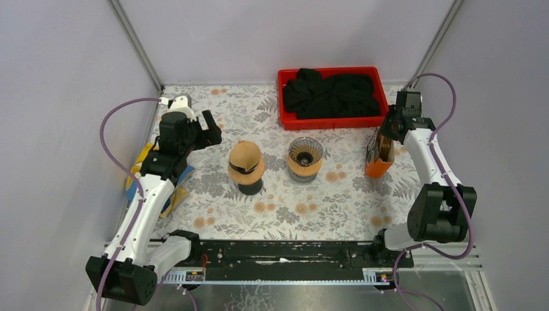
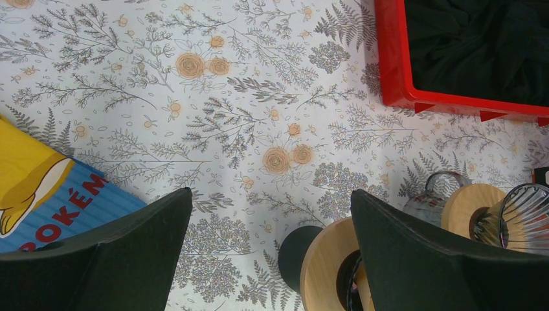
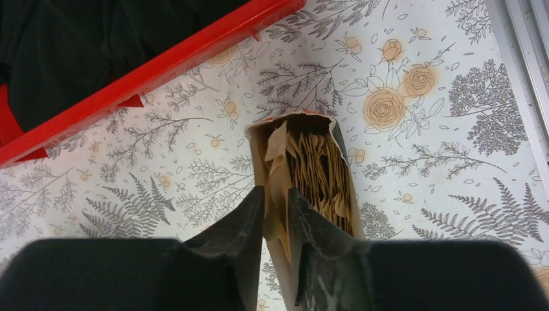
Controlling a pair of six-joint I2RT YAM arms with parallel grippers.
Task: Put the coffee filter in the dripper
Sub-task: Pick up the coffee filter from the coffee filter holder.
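Observation:
The glass dripper [image 1: 305, 155] with a wooden collar stands mid-table; it also shows at the right edge of the left wrist view [image 2: 521, 217]. Brown paper coffee filters [image 3: 317, 165] stand bunched in an open orange pack [image 1: 377, 157] right of the dripper. My right gripper [image 1: 386, 139] is down at the pack's mouth, and its jaws [image 3: 277, 206] are closing on the edge of one filter [image 3: 274, 152] at the pack's left side. My left gripper [image 1: 210, 129] is open and empty [image 2: 272, 207], held above the cloth left of the dripper.
A tan wooden-topped stand on a black base [image 1: 246, 167] sits just left of the dripper, below my left gripper's right finger [image 2: 421, 253]. A red tray [image 1: 283, 97] holding black cloth is at the back. A yellow and blue book [image 1: 145, 172] lies at the left edge.

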